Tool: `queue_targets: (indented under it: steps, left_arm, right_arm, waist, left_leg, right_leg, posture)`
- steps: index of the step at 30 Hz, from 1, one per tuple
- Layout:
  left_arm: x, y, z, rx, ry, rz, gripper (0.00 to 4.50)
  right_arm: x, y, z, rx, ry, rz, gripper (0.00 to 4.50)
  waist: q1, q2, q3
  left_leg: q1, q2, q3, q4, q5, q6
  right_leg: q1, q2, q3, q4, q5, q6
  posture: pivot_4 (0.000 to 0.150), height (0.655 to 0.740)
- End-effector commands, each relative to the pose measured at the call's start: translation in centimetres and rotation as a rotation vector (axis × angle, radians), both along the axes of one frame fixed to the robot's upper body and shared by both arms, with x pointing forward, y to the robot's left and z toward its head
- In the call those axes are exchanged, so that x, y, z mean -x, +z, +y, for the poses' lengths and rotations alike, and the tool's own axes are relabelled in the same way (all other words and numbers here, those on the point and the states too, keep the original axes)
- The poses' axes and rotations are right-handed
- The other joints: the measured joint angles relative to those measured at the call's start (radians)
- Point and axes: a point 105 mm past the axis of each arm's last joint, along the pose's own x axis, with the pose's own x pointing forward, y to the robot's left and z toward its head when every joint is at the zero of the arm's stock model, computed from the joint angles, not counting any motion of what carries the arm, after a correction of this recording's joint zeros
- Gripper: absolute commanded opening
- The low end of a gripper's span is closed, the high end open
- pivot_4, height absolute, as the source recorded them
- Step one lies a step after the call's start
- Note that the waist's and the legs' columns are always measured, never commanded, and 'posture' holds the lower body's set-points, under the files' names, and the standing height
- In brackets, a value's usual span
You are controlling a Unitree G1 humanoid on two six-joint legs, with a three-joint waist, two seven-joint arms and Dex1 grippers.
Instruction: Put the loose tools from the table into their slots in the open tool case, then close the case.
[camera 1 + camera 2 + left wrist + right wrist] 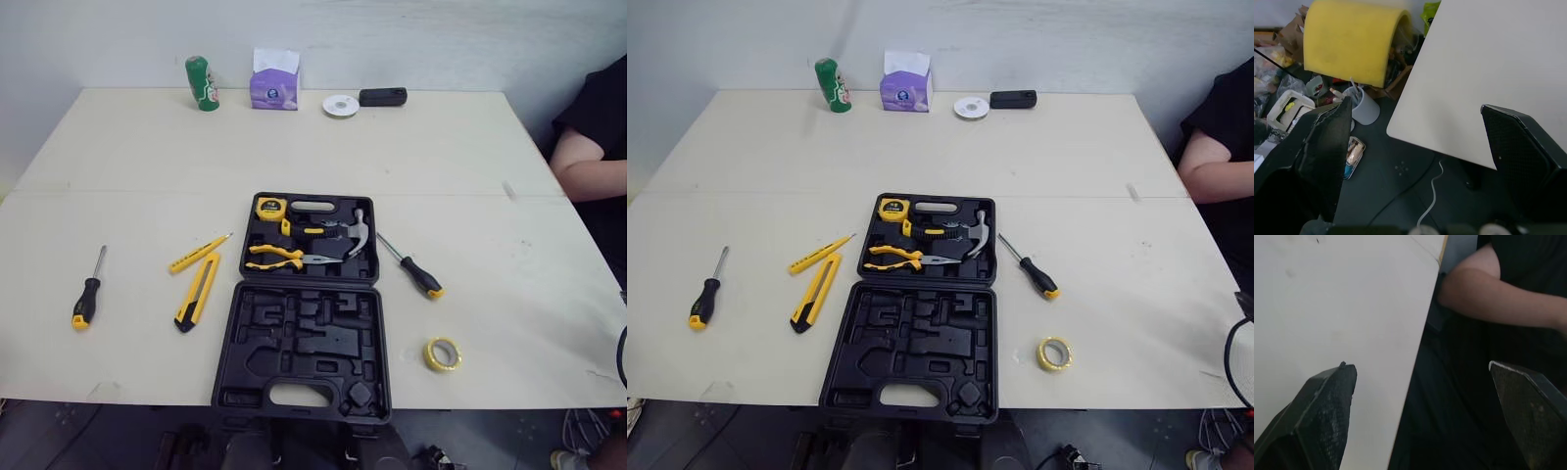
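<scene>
An open black tool case (304,338) lies mid-table near the front edge. Its far half holds a tape measure (270,208), pliers (279,258) and a hammer (351,235); the near half shows bare moulded slots. Left of it lie a black-and-yellow screwdriver (87,294), a yellow tester pen (199,253) and a yellow-and-black utility knife (198,291). To its right are another screwdriver (413,267) and a yellow tape roll (442,353). My left gripper (1415,107) hangs open off a table corner. My right gripper (1420,366) is open at the table's right edge.
Along the far edge stand a green can (203,83), a purple tissue box (274,86), a white disc (340,105) and a black device (382,96). A person in black (593,147) sits at the right side, forearm close to my right gripper. Clutter and a yellow foam roll (1352,41) lie on the floor.
</scene>
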Motion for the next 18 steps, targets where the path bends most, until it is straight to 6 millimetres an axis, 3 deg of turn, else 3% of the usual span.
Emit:
queue_targets:
  steps: [1, 12, 18]
  left_arm:
    - [-0.3, 1.4, -0.2, -0.048, -0.044, -0.026, 4.45]
    - [-1.7, 3.1, -1.5, -0.121, -0.166, -0.060, 4.45]
    - [-3.4, 3.1, -2.6, -0.061, -0.237, -0.095, 4.45]
  right_arm:
    - [0.2, 1.2, -0.4, 0.039, -0.017, -0.041, 4.50]
    - [-3.4, 0.9, 2.9, -0.090, 0.130, -0.058, 4.50]
    - [-7.3, 2.7, 9.2, -0.201, 0.421, -0.114, 4.50]
  waist:
    - [-0.001, 0.000, 0.000]
    - [-0.004, 0.000, 0.000]
    - [-0.003, 0.000, 0.000]
  left_leg:
    - [0.000, 0.000, 0.000, 0.000, 0.000, 0.000]
    - [0.001, 0.000, 0.001, -0.001, 0.000, 0.000]
    - [0.002, 0.000, 0.002, -0.001, 0.002, 0.003]
  right_leg:
    - [0.000, 0.000, 0.000, 0.000, 0.000, 0.000]
    - [0.000, 0.000, 0.000, 0.000, 0.000, 0.000]
    - [0.001, 0.000, 0.000, 0.001, 0.000, 0.000]
  posture:
    - [0.150, 0.7400]
    - [0.150, 0.7400]
    - [0.150, 0.7400]
